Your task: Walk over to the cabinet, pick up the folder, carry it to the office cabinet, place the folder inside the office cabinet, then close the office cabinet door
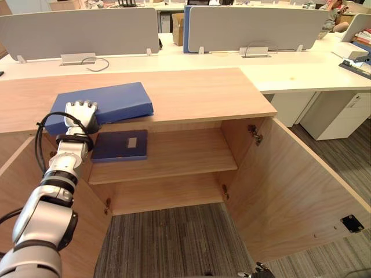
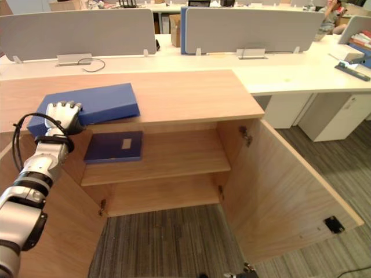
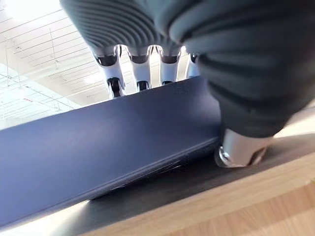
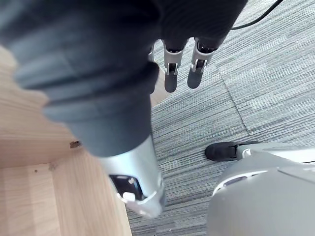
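A blue folder (image 1: pixel 119 101) lies flat on the wooden top of the office cabinet (image 1: pixel 197 92), its near corner sticking out over the front edge. My left hand (image 1: pixel 81 116) grips that corner. In the left wrist view its fingers (image 3: pixel 140 73) curl over the folder's upper face (image 3: pixel 98 142) and the thumb (image 3: pixel 241 147) presses in below the edge. A second, darker blue folder (image 1: pixel 120 145) with a pale label rests on the upper shelf inside. My right hand (image 4: pixel 194 69) hangs low over the carpet with relaxed fingers, holding nothing.
Both cabinet doors stand open: the right door (image 1: pixel 290 185) swings far out over the carpet, and the left door (image 1: pixel 17 174) is beside my left arm. A lower shelf (image 1: pixel 168 194) lies beneath. White desks with grey partitions (image 1: pixel 255 26) stand behind the cabinet.
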